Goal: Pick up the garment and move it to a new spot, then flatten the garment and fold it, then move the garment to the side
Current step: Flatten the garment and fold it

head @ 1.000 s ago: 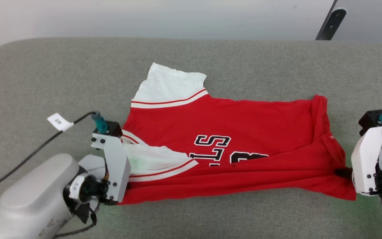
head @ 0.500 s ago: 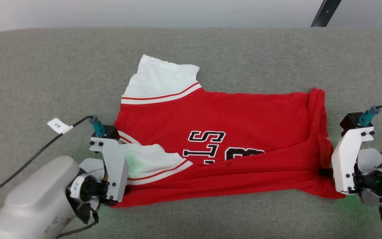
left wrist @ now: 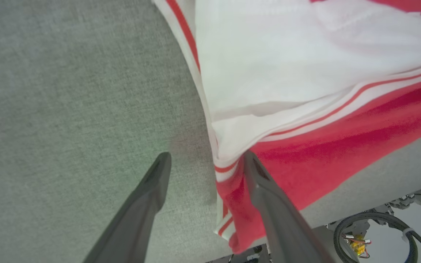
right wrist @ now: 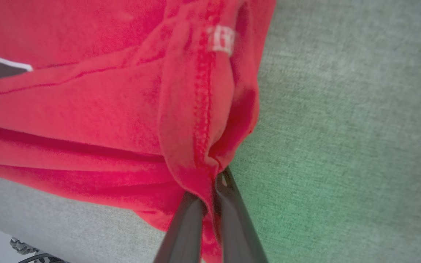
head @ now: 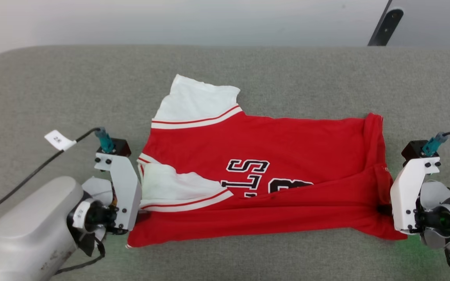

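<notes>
1. I see the garment [head: 287,144] lying on the grey padded surface [head: 53,97], about mid-way across it, stretched lengthwise between my two arms.
2. One white sleeve points toward the far side. The other lies folded over the red body at the left end.
3. A long flap of plain red is folded up from the near edge and covers the lower part of the black, white-outlined letters.
4. My left gripper [left wrist: 207,157] sits at the garment's left near corner with its fingers spread wide. In the left wrist view one finger is over bare grey surface, and the striped edge of the cloth runs between the two.
5. The other finger [left wrist: 265,190] crosses the red hem. I think it rests on the fabric, but from this angle I cannot tell whether it touches.
6. My right gripper [right wrist: 210,186] is pressed together on a bunched fold of red hem at the garment's right near corner. The cloth puckers toward the pinch.
7. A black cable with a white tag [head: 59,140] trails away from the left wrist across the surface.
</notes>
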Available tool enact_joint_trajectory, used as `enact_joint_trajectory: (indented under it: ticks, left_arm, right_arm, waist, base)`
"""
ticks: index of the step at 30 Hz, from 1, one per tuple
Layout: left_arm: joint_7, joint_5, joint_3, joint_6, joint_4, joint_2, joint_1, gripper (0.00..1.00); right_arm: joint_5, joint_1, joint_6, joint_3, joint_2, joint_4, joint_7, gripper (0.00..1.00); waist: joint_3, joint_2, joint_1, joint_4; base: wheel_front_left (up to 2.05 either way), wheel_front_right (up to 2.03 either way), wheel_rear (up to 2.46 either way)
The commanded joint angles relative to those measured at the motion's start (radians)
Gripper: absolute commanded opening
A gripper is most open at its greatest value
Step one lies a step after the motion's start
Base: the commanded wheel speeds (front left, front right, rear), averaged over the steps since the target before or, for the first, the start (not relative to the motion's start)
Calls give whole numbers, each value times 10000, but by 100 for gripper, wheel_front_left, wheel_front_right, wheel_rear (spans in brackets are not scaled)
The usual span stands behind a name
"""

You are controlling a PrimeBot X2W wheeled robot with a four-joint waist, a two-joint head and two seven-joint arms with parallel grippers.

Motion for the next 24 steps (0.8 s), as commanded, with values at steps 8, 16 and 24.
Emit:
enact_joint_trajectory:
  ticks: [8,16,24]
  left_arm:
    - [-438,132,100,109,-740,359,320,100]
    - [-1685,388,412,168,-1342,520,675,100]
    - [-3679,602,953,152,-1630,564,1258,100]
  right_arm:
    - [159,414,-12,209,78,303,-299,0]
    - [199,642,-12,230,-17,367,-664,0]
    - [-202,799,-12,-24,12,732,-1221,100]
  waist:
    - [-506,0,0,233]
    - [-767,0,0,313]
    - [-1087,0,0,285]
  base:
    - [0,0,0]
    - [0,0,0]
    - [0,0,0]
